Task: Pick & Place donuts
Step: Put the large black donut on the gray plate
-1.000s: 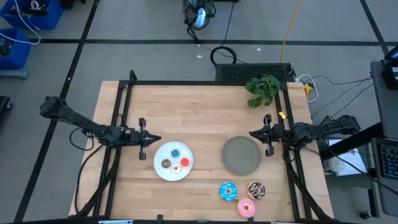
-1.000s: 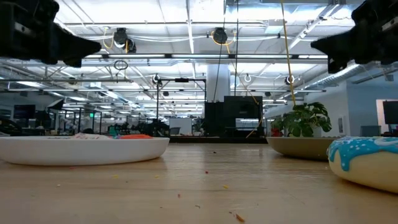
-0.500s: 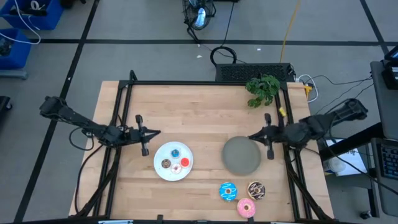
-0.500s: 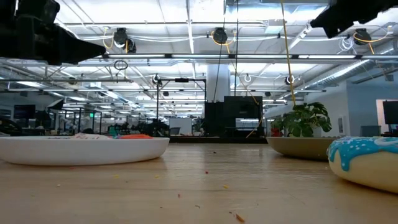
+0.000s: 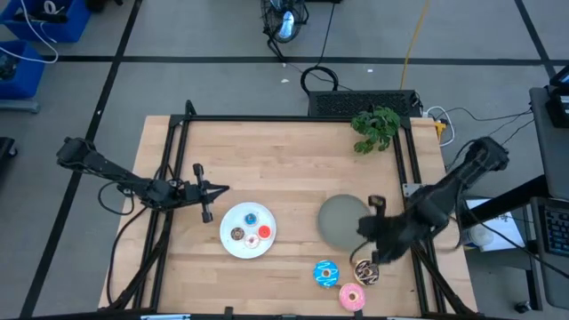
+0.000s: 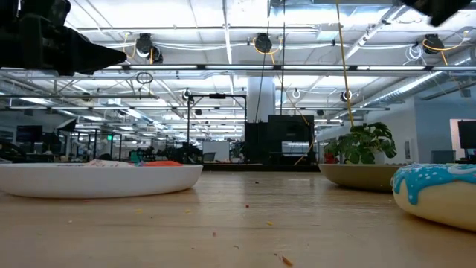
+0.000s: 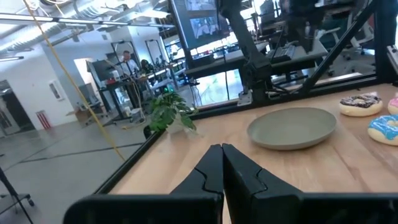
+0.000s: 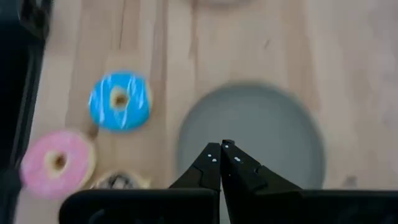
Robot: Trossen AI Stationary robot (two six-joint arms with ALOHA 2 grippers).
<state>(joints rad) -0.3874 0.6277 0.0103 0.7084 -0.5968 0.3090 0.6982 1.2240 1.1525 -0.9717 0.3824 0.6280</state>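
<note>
Four tiny donuts, blue [image 5: 252,219], brown [image 5: 237,234], red [image 5: 264,233] and whitish [image 5: 252,241], lie on the white plate [image 5: 229,247]. Three larger donuts lie on the table near its front edge: blue [image 5: 326,273], pink [image 5: 352,297] and speckled chocolate [image 5: 365,271]. They also show in the right wrist view: blue [image 8: 119,101], pink [image 8: 57,163], chocolate [image 8: 118,182]. My right gripper [image 5: 360,228] is shut and empty above the grey plate's [image 5: 340,220] near right rim, just behind the chocolate donut. My left gripper [image 5: 224,189] is shut and empty, left of the white plate.
A small potted plant [image 5: 375,127] stands at the table's far right corner. Black frame rails [image 5: 173,169] run along the left and right sides. Bare wood lies between the two plates and across the far half. The blue donut [image 6: 439,193] fills the low view's right edge.
My right gripper has swung from beside the grey plate's far right rim toward the table's near edge, tipping downward. It now hangs over the grey plate's near right rim beside the larger donuts, and it stays shut. No donut has moved.
</note>
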